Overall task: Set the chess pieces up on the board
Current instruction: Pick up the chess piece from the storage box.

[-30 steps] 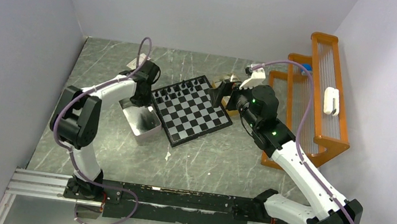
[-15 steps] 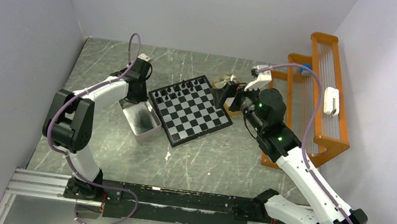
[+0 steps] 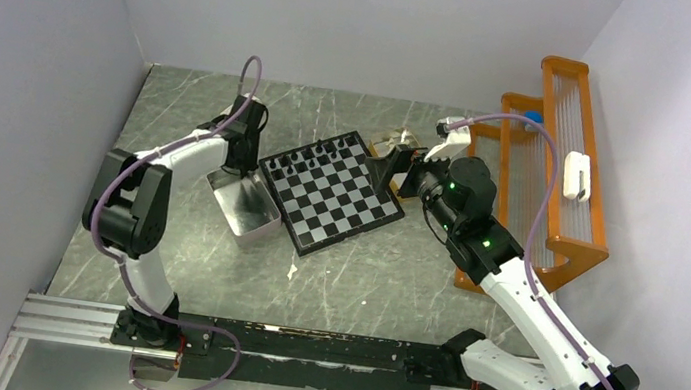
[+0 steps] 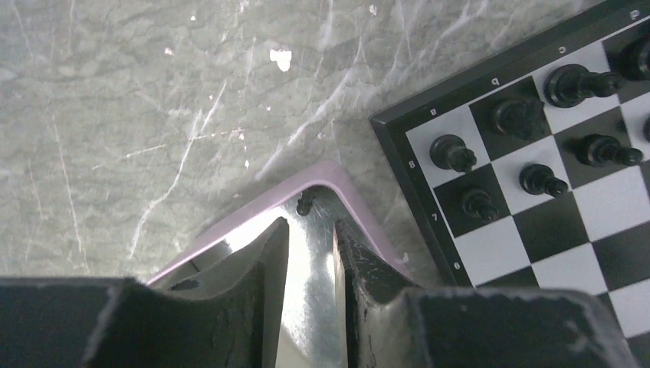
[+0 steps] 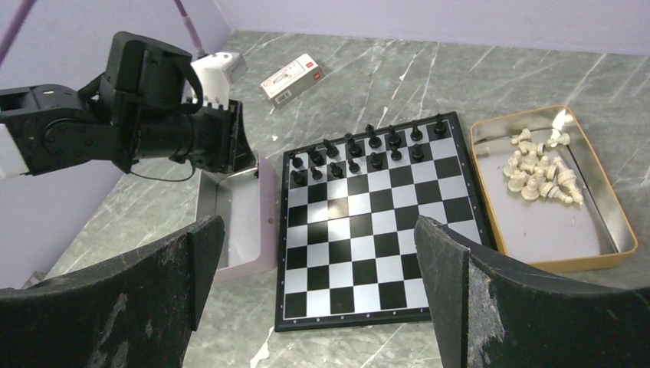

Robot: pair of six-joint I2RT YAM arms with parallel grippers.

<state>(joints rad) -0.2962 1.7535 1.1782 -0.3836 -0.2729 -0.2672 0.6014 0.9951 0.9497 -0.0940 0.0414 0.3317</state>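
Black chess pieces (image 4: 452, 152) upright on board (image 5: 360, 268), left hand (image 4: 309, 227) narrow, right hand (image 5: 316, 224) wide

A: What are the surfaces like?
B: The table (image 4: 115, 115) looks like smooth grey-green marbled stone. The board (image 5: 368, 230) is glossy, its black chess pieces (image 4: 452, 152) shiny like plastic.
A: And the trays?
B: The lilac-rimmed tray (image 4: 337, 170) is mirror-bright metal; the tan tray (image 5: 552, 230) has a duller metal floor, holding matt cream pieces (image 5: 536, 180).
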